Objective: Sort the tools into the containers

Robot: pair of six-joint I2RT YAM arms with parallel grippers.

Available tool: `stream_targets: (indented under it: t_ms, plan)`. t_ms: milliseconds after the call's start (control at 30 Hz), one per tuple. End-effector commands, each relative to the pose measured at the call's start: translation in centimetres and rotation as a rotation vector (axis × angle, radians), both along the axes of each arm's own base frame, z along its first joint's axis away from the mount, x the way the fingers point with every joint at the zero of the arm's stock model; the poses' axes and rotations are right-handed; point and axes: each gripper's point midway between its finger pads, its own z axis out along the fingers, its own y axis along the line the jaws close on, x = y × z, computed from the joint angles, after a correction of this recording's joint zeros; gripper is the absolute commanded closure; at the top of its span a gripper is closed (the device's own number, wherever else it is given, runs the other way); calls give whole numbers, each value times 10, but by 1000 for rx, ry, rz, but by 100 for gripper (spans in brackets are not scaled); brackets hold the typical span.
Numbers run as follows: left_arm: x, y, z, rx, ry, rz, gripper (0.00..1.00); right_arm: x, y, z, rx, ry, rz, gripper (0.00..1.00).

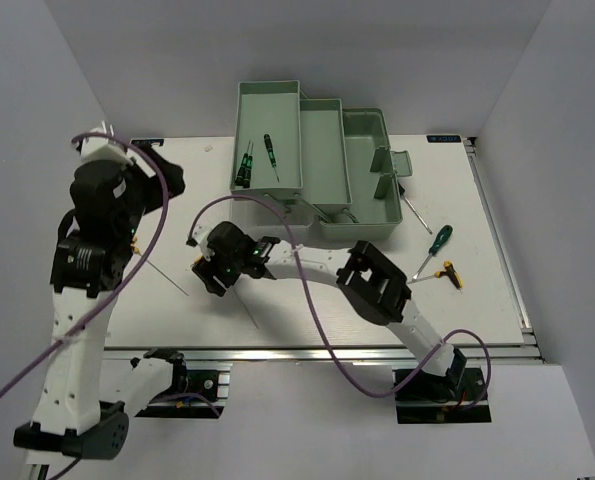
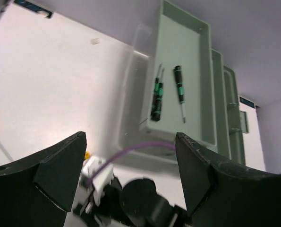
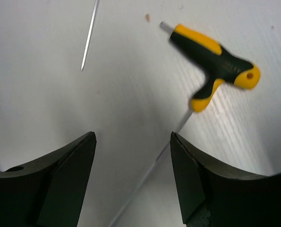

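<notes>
Grasp step seemingly beginning: right end effector [image 3: 132,142], fingers apart, hovering over shaft of yellow-black T-handle tool [image 3: 211,56]; left end effector [image 2: 131,137] apart, empty. Next: lowering, clamping, reopening.

arms [image 1: 72,350]: white, black joints | cable [image 2: 126,150]: purple | left gripper [image 2: 131,137]: black

You had no text, number, brand or sign that could be read in any of the three views. The nearest thing to one was a small dark label strip [image 1: 443,137] at the far edge of the table [image 1: 457,300]; from the top view its print was too small to make out. A second dark label [image 2: 34,8] at the table edge showed in your left wrist view, and it was blurred past reading.
</notes>
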Motion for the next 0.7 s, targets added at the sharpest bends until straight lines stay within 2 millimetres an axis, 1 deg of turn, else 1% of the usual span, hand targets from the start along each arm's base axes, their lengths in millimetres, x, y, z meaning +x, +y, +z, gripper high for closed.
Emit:
stream_targets:
  t_ms: [0,67,200,333,400,433,467,500,533,567,600,633,667]
  plan:
    - [-28,26,-40,41,113,124,15,36,12,-1,-14,-51,-197,30]
    - [-39,31,-45,38,127,146,14,45,19,-10,-21,-55,-237,31]
    - [-55,33,-54,23,151,157,14,62,23,-19,-34,-113,-303,37]
    - [-63,35,-61,17,166,164,14,65,24,-26,-37,-131,-311,39]
    - [-67,36,-65,15,174,169,14,65,20,-29,-54,-141,-311,41]
    - [-70,36,-67,15,179,169,14,64,19,-26,-52,-144,-298,42]
    - [-72,37,-68,12,180,175,14,60,20,-9,-26,-149,-277,42]
    - [-74,37,-70,10,182,176,15,49,15,-16,-25,-136,-204,42]
    - [-76,38,-74,8,184,179,14,43,15,15,37,-151,-159,42]
    - [-77,38,-77,8,186,178,14,35,13,23,74,-157,-107,42]
    - [-78,38,-78,4,185,179,14,21,7,14,101,-178,-16,44]
    - [-78,37,-80,-1,184,179,14,17,6,23,128,-199,13,44]
    - [-79,37,-85,-6,192,180,14,11,7,38,155,-228,31,44]
